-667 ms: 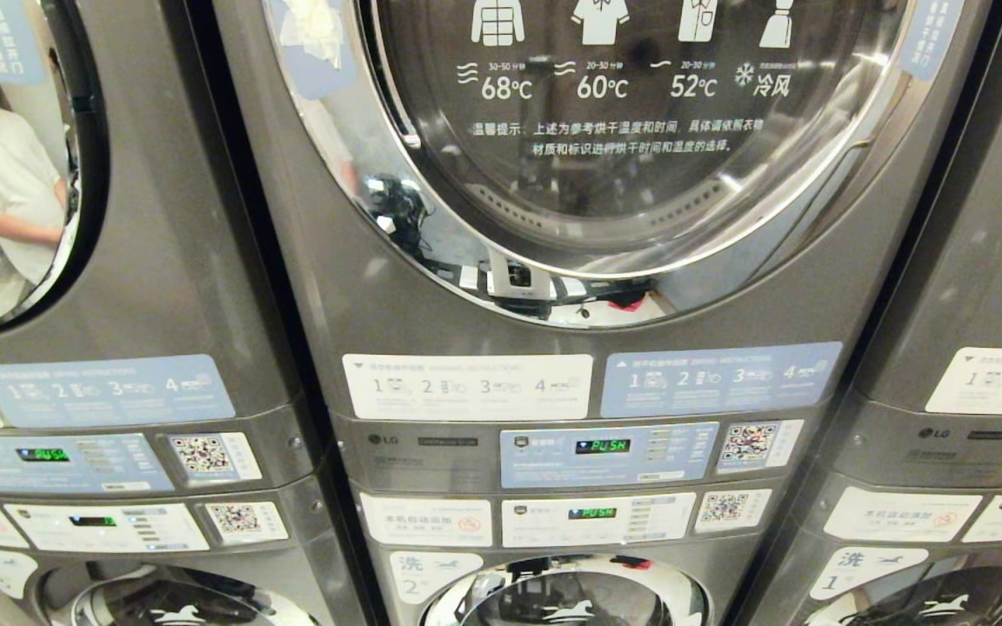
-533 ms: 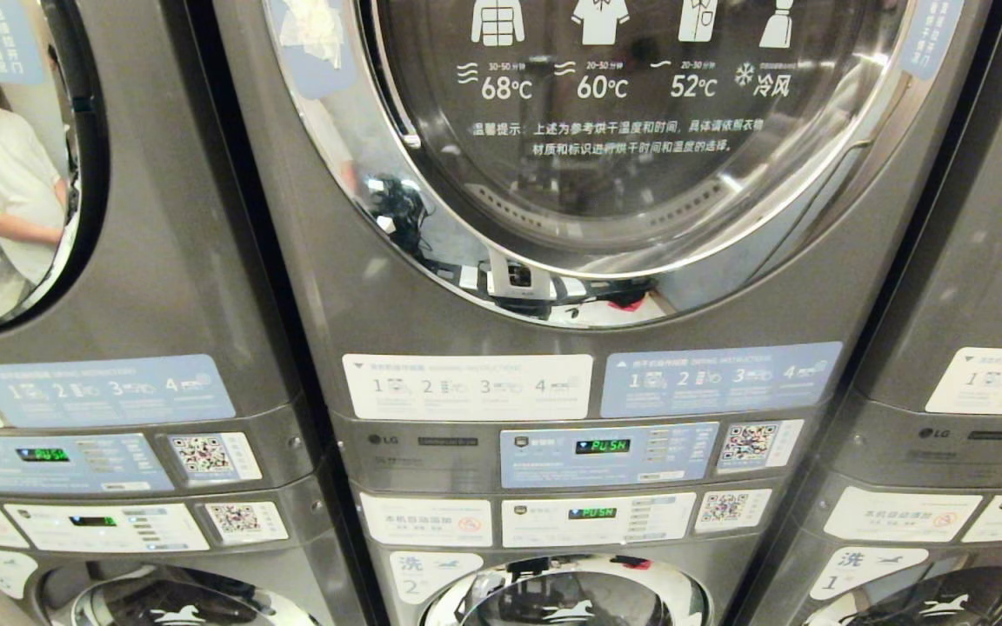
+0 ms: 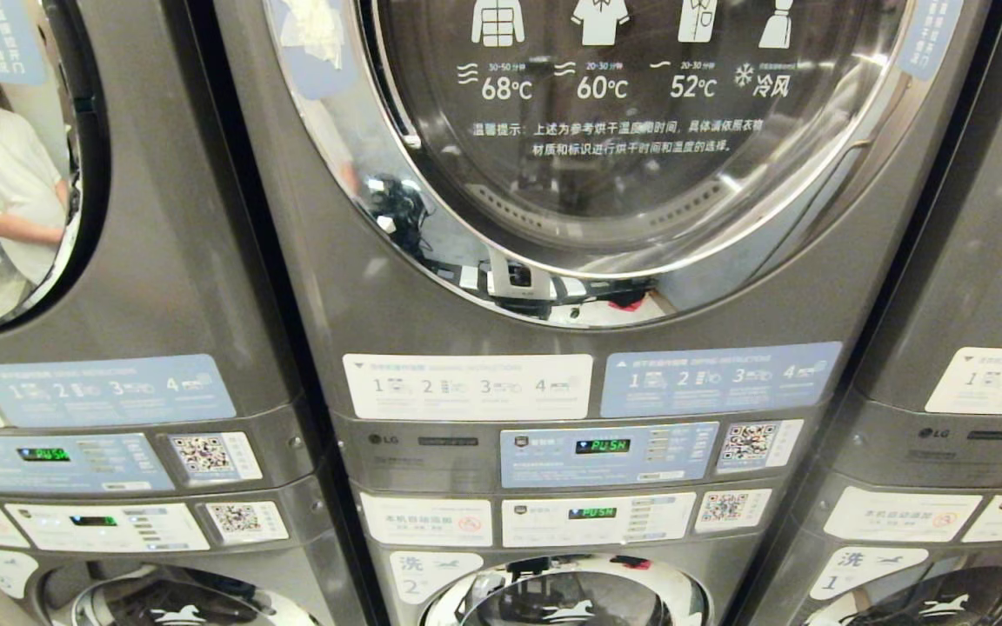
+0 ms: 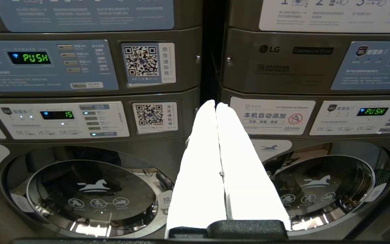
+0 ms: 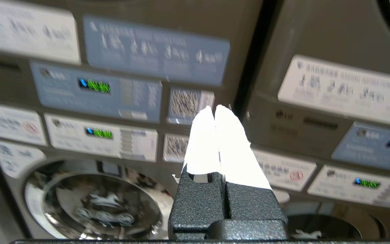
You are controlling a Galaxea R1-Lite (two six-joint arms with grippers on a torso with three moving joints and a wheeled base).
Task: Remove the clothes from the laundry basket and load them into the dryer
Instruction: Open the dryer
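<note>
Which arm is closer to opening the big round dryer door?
Probably the right. The right pincer, shut and empty, points by the dryer's control panel, higher up; the left pincer points lower, by the washer panel. The dryer door is closed.

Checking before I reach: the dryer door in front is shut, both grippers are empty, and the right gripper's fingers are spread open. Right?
Not quite. The right gripper is shut, fingers pressed together, as the right wrist view shows. The dryer door is shut, and the left gripper is also empty.
</note>
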